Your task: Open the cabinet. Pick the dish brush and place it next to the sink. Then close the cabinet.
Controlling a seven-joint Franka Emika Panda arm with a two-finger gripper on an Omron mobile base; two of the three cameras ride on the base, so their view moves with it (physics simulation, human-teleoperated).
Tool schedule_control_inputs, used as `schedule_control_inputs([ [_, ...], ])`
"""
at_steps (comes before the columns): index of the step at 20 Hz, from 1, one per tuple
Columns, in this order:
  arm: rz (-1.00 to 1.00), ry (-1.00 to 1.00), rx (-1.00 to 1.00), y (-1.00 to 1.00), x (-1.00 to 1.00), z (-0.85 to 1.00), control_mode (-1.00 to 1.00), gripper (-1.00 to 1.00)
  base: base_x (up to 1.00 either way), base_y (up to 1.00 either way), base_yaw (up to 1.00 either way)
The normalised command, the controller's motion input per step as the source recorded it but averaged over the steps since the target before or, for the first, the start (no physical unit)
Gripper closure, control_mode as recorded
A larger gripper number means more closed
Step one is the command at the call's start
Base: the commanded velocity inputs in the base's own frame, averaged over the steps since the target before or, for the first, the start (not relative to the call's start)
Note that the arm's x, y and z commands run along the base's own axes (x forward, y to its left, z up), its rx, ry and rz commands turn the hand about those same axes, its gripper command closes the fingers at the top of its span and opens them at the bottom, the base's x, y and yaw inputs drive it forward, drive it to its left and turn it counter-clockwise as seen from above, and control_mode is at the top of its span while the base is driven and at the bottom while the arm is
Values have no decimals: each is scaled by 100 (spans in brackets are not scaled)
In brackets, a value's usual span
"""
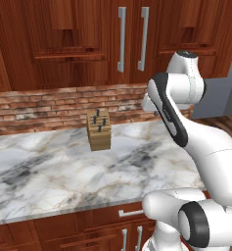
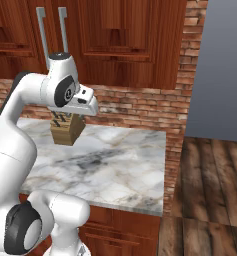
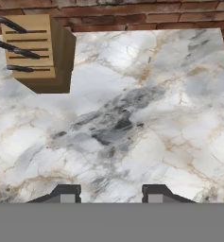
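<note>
Opening step not yet begun: the end effector [image 3: 111, 193], fingers parted with nothing between them, hangs above the marble counter [image 3: 146, 118] near the knife block [image 3: 40, 54], while the cabinet [image 1: 132, 29], doors closed, calls for an upward reach to a bar handle [image 1: 121, 39].

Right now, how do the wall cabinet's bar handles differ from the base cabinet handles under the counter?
The wall cabinet's bar handles are long; the base cabinet handles look shorter, though the frame edge cuts them off. The bar handles sit high on the cabinet, above the brick backsplash; the base handles sit below the marble counter. Shared: silver, vertical, paired side by side on reddish-brown wood; both door pairs shut.
</note>
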Motion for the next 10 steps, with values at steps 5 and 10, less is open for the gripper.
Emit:
schedule_control_inputs([
  [5,0,0,0,0,-5,0,-100,-100,0,0,0],
  [10,0,0,0,1,-13,0,-100,-100,0,0,0],
])
